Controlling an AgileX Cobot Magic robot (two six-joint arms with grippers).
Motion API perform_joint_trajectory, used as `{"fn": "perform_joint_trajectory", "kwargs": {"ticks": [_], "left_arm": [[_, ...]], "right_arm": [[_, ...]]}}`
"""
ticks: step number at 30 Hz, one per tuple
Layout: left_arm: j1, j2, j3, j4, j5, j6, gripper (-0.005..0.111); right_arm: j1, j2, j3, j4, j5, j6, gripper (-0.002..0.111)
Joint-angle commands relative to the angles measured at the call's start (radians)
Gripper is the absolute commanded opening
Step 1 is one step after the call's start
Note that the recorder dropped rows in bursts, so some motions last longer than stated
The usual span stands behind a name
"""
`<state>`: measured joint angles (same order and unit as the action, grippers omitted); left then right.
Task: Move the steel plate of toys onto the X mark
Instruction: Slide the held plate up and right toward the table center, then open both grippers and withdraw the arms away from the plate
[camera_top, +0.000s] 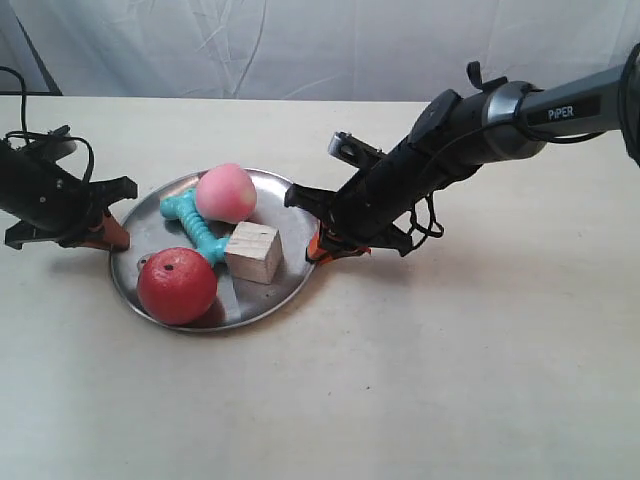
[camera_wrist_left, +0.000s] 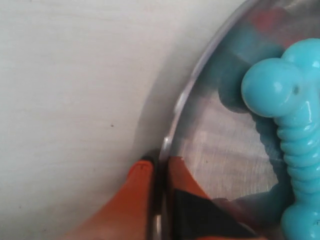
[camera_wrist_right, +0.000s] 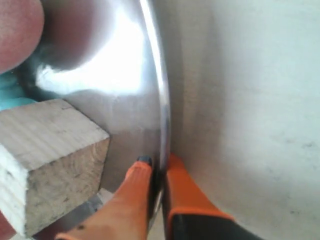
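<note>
The steel plate (camera_top: 290, 272) lies on the table holding a pink peach (camera_top: 225, 193), a red round fruit (camera_top: 177, 286), a teal ridged bone (camera_top: 192, 224) and a pale wooden cube (camera_top: 253, 252). My left gripper (camera_wrist_left: 160, 162) is shut on the plate's rim (camera_wrist_left: 187, 87), one orange finger inside and one outside, near the bone (camera_wrist_left: 285, 100). My right gripper (camera_wrist_right: 156, 165) is shut on the opposite rim (camera_wrist_right: 159, 90), beside the cube (camera_wrist_right: 45, 160). In the exterior view these grippers sit at the plate's left (camera_top: 108, 232) and right (camera_top: 320, 245). The white die and the X mark are not visible.
A white cloth backdrop (camera_top: 320, 45) hangs behind the beige table (camera_top: 450, 370). Black cables (camera_top: 30, 135) trail from the arm at the exterior view's left.
</note>
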<state>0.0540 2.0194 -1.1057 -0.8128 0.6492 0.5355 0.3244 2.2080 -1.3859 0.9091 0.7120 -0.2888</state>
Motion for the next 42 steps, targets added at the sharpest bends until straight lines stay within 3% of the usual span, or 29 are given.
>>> {"fn": "perform_joint_trajectory", "kwargs": {"ticks": [1,6,12,14,19,22,30,38,40,42], "left_arm": [[-0.028,0.0,-0.008,-0.064,0.053,-0.003,0.0],[-0.028,0.0,-0.008,-0.017,0.055,-0.002,0.009],[-0.024,0.0,-0.008,0.022,0.056,-0.002,0.036],[-0.024,0.0,-0.008,0.024,0.056,-0.002,0.041],[-0.024,0.0,-0.008,0.019,0.056,-0.004,0.043],[-0.024,-0.004,-0.008,0.017,0.056,-0.004,0.043],[-0.024,-0.079,-0.008,0.022,0.006,-0.002,0.042],[-0.024,-0.169,-0.008,0.039,-0.016,-0.002,0.042],[-0.024,-0.192,-0.008,0.041,-0.011,-0.002,0.042],[-0.024,-0.23,-0.008,0.041,-0.004,-0.002,0.037]], "right_arm": [[0.024,0.0,-0.014,-0.047,0.06,-0.049,-0.001],[0.024,0.0,-0.014,-0.09,0.053,-0.049,-0.001],[0.024,0.0,-0.014,-0.098,0.059,-0.049,-0.001],[0.024,0.0,-0.014,-0.105,0.059,-0.049,0.005],[0.024,0.0,-0.014,-0.116,0.05,-0.049,0.035],[0.024,-0.001,-0.014,-0.116,0.045,-0.049,0.042],[0.024,-0.061,-0.015,-0.182,0.03,-0.035,0.042],[0.024,-0.133,-0.015,-0.441,0.048,0.164,0.042],[0.024,-0.162,-0.015,-0.5,0.082,0.189,0.037],[0.024,-0.206,-0.015,-0.543,0.116,0.189,0.025]]}}
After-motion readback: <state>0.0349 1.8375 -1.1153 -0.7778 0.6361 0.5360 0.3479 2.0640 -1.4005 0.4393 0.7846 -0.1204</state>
